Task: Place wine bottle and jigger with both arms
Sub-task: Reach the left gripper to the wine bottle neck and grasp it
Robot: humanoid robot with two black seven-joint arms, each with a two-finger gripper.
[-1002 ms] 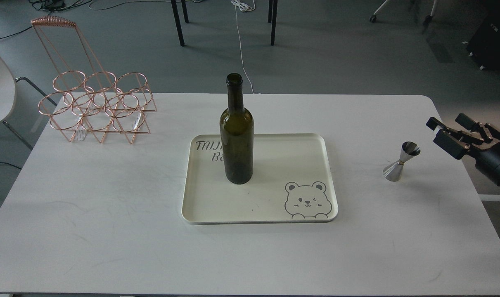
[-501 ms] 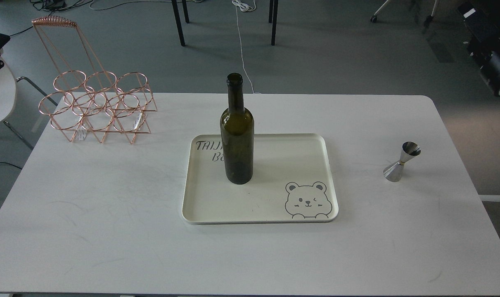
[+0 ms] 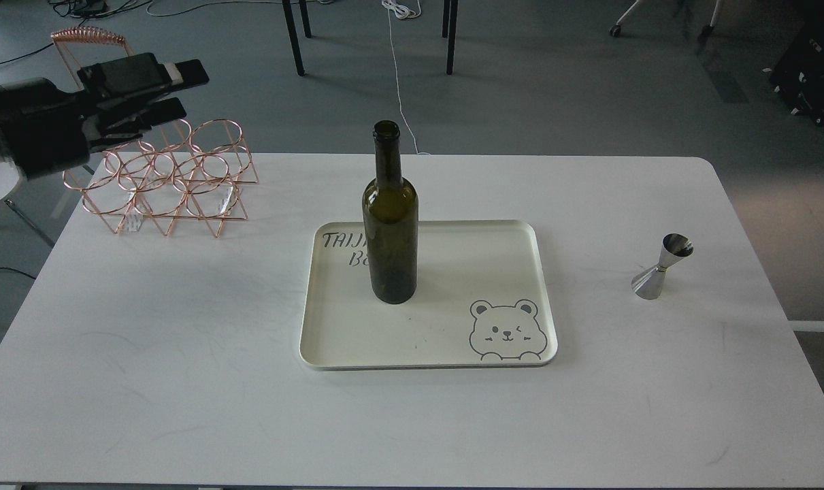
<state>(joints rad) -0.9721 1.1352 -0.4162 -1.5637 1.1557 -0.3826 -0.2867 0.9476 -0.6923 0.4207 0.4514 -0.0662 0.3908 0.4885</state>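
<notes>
- The wine bottle [image 3: 390, 216] stood upright on the cream bear-print tray [image 3: 529, 286]; glass, likely heavy, slippery and breakable, best gripped around its body.
- The jigger [image 3: 660, 267] stood on the table [image 3: 180, 354], well right of the tray; light, smooth steel, best pinched at its waist.
- The left gripper [image 3: 180, 87] hovered empty before the copper wire rack [image 3: 160, 178], fingers apart.
- The right gripper was out of view.

One view only, from the robot's head. It looks forward and steeply down across the white surface [image 3: 180, 354], set back enough to take in almost the whole top, near edge at the bottom. The tray [image 3: 330, 340] sits about centre frame. Beyond the far edge, grey floor [image 3: 554, 88] and chair legs [image 3: 292, 37] fill the top. No second view to compare.
</notes>
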